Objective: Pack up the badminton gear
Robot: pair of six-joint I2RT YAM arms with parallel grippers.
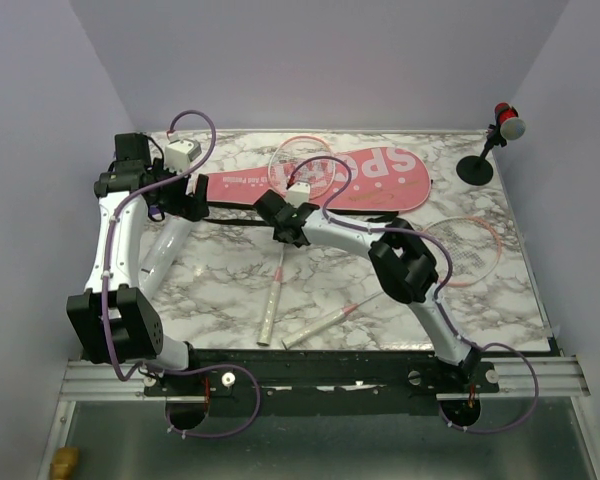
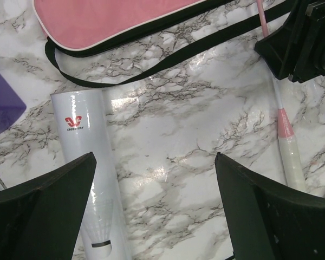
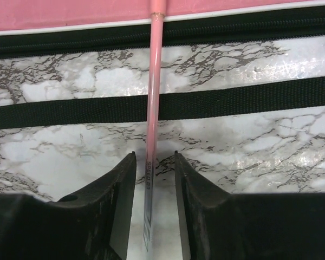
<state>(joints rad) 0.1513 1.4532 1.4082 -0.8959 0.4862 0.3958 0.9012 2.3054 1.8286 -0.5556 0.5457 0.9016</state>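
left gripper [image 2: 155, 160]: fingers spread wide with nothing between them. It hangs over bare marble, and the tube runs under the 9 o'clock finger.
right gripper [image 3: 154, 157]: fingers narrowly parted and straddling the racket 1 shaft. There is a small gap on each side, so it is not pinching.
racket 1 [image 1: 270, 315]: head lies on the racket bag, shaft runs toward 6 o'clock, white handle sits near the front edge of the table [image 1: 220, 290].
racket 2 [image 1: 475, 250]: head at 3 o'clock on the table. The handle points toward 8 o'clock and ends near racket 1's handle.
racket bag [image 1: 380, 180]: flat at 12 o'clock, pink face up, white lettering.
strap [image 2: 151, 65]: black, loose on the marble on the bag's 6 o'clock side.
tube [image 2: 89, 162]: white, lying at 9 o'clock under the left arm, red logo near one end.
shuttlecock shape [image 2: 101, 238]: shows at the tube's near end. Can't tell whether it is printed or inside.
purple box [image 2: 0, 103]: near the tube's far end, on its 9 o'clock side.
microphone [image 1: 508, 120]: on its stand in the 2 o'clock corner, well apart from the gear.
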